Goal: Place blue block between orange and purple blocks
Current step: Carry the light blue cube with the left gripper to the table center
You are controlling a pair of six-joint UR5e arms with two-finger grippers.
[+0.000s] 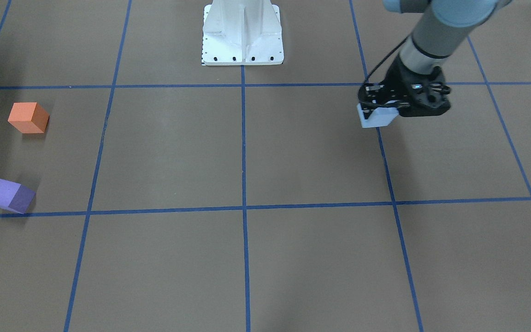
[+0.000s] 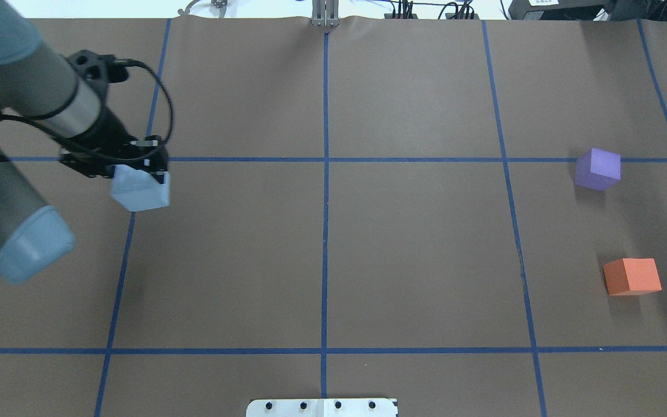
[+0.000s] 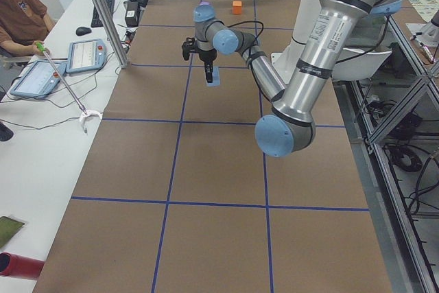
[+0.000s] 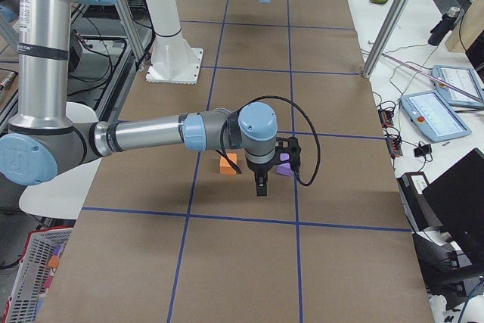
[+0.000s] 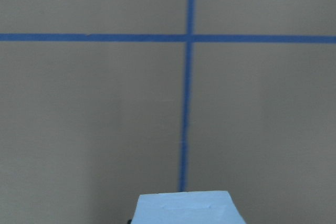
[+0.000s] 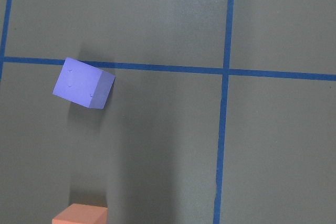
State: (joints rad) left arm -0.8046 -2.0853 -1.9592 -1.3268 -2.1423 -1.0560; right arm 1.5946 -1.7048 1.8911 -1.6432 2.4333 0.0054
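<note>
My left gripper [image 2: 138, 176] is shut on the light blue block [image 2: 140, 191] and holds it above the table on my left side; both also show in the front view, gripper [image 1: 378, 112] and block [image 1: 378, 118]. The block's top fills the bottom of the left wrist view [image 5: 185, 209]. The purple block [image 2: 598, 169] and the orange block [image 2: 631, 276] sit apart at the far right, with a bare gap between them. Both show in the right wrist view, purple [image 6: 83, 83] and orange [image 6: 80, 214]. My right gripper [image 4: 261, 185] hangs above these blocks; I cannot tell whether it is open or shut.
The brown table carries a grid of blue tape lines [image 2: 325, 174]. The robot's white base plate [image 1: 242, 34] stands at the middle of my edge. An operator, tablets and cables lie beyond the table's far side in the side views.
</note>
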